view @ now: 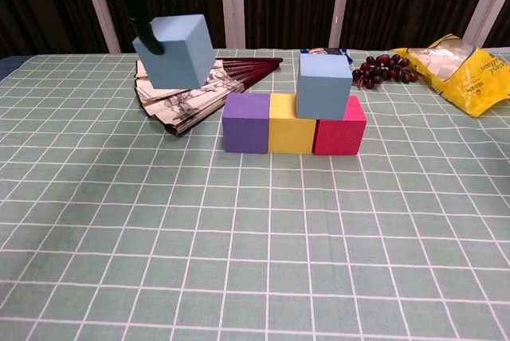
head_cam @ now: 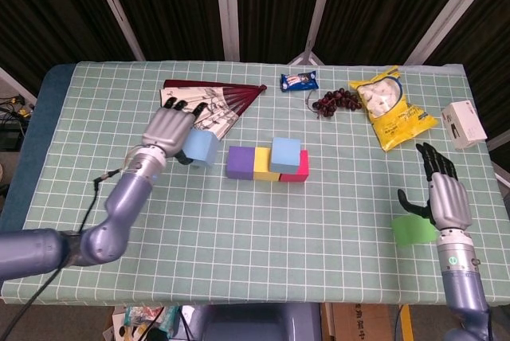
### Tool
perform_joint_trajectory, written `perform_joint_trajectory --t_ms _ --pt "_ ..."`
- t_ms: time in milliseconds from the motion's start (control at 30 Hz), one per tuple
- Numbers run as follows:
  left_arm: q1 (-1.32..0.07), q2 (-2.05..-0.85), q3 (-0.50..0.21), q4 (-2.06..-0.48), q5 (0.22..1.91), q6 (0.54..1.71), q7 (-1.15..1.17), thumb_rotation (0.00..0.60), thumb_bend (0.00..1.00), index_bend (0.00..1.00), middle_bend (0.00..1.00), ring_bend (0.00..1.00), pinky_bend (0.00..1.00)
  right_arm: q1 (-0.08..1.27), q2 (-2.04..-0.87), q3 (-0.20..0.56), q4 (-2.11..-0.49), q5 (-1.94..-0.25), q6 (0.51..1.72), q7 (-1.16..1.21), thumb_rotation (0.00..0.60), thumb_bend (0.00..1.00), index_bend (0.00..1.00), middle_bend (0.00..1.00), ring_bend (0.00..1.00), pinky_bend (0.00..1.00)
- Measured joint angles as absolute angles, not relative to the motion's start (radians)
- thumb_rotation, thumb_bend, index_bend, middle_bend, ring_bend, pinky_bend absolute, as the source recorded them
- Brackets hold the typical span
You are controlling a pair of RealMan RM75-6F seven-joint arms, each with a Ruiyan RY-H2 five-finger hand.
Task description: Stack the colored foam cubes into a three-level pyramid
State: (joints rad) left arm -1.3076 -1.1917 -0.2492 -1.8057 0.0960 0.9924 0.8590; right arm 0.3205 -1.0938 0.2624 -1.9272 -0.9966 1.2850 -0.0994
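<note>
The left hand [head_cam: 169, 128] is holding a light blue cube [head_cam: 200, 148] in the air, tilted, its fingers [head_cam: 180, 107] closing around it, just left of the row and above the folding fan [head_cam: 209, 114]. On the worktop [head_cam: 239, 229] three cubes are standing in a touching row: purple cube [head_cam: 239, 162], yellow cube [head_cam: 264, 164], red cube [head_cam: 296, 167]. A second light blue cube [head_cam: 285, 154] is sitting on top, over the yellow and red ones. At the far right the right hand [head_cam: 445, 196] is resting with its fingers spread, beside a green cube [head_cam: 412, 231].
</note>
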Motion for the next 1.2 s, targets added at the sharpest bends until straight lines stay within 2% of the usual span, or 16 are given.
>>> perform_joint_trajectory --t_ms 133,333,833,1200 --pt "-1.439 -1.316 -0.276 -1.728 -0.096 1.07 0.983 0.6 0.34 0.0 0.43 0.1 0.03 0.319 -1.088 0.269 -1.925 -0.992 1.282 -0.083 0.6 0.38 0.0 0.0 0.0 0.0" --pt "-1.528 -1.434 -0.313 -1.61 -0.21 1.134 1.082 0.6 0.34 0.0 0.44 0.12 0.03 0.32 -1.083 0.277 -1.922 -0.978 1.272 -0.068 0.6 0.38 0.0 0.0 0.0 0.0" --pt "-1.594 -1.585 -0.417 -1.431 -0.275 1.208 1.162 0.6 0.35 0.0 0.45 0.12 0.03 0.322 -1.08 0.274 -1.921 -0.975 1.252 -0.052 0.6 0.38 0.0 0.0 0.0 0.0" --pt "-1.602 -1.646 -0.482 -1.354 -0.288 1.21 1.222 0.6 0.35 0.0 0.45 0.12 0.03 0.323 -1.08 0.27 -1.924 -0.974 1.246 -0.052 0.6 0.38 0.0 0.0 0.0 0.0"
